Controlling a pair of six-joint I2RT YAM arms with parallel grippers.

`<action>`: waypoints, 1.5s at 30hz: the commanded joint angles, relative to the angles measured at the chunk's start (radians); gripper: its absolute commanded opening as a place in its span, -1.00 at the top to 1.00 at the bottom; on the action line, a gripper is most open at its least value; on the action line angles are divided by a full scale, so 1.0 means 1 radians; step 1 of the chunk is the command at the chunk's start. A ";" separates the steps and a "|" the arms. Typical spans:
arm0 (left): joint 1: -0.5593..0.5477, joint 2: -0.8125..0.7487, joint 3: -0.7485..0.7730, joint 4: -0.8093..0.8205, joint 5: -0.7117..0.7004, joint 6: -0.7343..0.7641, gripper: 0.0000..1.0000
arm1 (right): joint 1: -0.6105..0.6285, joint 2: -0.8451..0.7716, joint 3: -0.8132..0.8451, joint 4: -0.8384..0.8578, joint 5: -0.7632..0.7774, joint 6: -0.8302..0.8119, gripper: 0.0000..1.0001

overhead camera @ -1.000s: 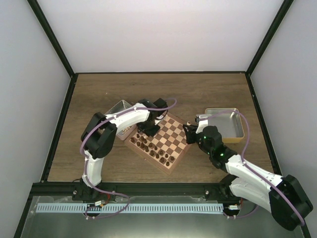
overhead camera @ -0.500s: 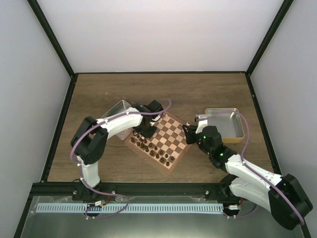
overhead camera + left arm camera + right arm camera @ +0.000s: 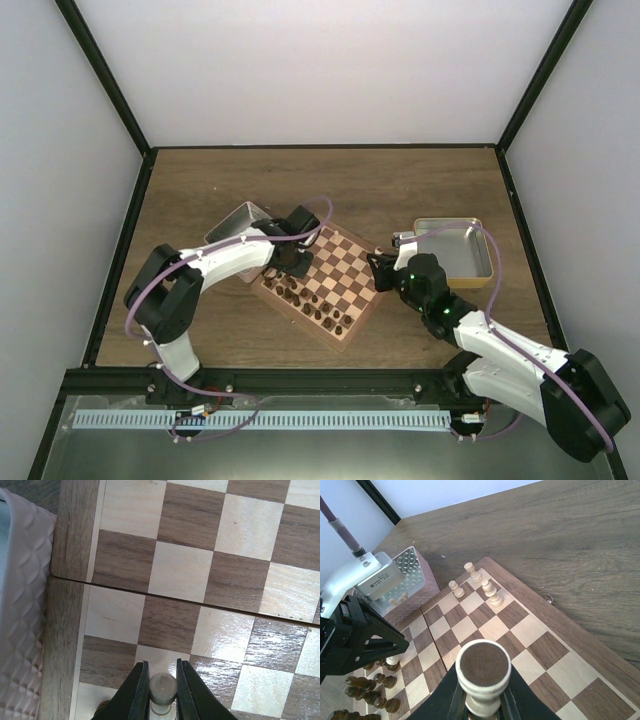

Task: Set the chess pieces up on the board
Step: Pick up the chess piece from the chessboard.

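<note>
The board (image 3: 345,272) lies tilted in the table's middle. My left gripper (image 3: 294,259) hangs over its left side, shut on a light beige chess piece (image 3: 163,689) above a light square (image 3: 161,659) near the rim. My right gripper (image 3: 384,268) hovers at the board's right corner, shut on another light piece (image 3: 483,672), its dark felt base facing the camera. Several light pieces (image 3: 489,587) stand at the board's far corner. Dark brown pieces (image 3: 366,684) fill the near left rows.
A textured metal tray (image 3: 402,580) holding more light pieces sits against the board's left edge (image 3: 67,535). A second, shallow silver tray (image 3: 455,250) stands right of the board. Black frame posts and pale walls enclose the wooden table (image 3: 400,185).
The left arm's elbow has swung left and lower, and its gripper has shifted slightly toward the board's left edge with the piece. The right arm has stayed still.
</note>
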 commanded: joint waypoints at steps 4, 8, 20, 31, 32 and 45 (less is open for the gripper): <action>0.003 -0.010 -0.037 0.064 0.002 -0.033 0.90 | 0.003 -0.005 0.018 0.015 -0.008 0.009 0.78; 0.002 -0.020 -0.063 0.090 0.000 -0.042 0.91 | 0.003 0.001 0.022 0.013 -0.013 0.011 0.78; 0.002 -0.170 -0.257 0.296 -0.027 -0.105 0.91 | 0.003 0.011 0.025 0.010 -0.022 0.012 0.78; 0.003 -0.224 -0.358 0.467 0.018 -0.105 0.91 | 0.003 0.021 0.031 0.004 -0.035 0.017 0.78; 0.003 -0.223 -0.362 0.472 0.016 -0.105 0.91 | 0.003 0.021 0.032 0.004 -0.035 0.017 0.78; 0.002 -0.296 -0.520 0.664 0.045 -0.149 0.92 | 0.002 0.037 0.045 0.003 -0.049 0.017 0.78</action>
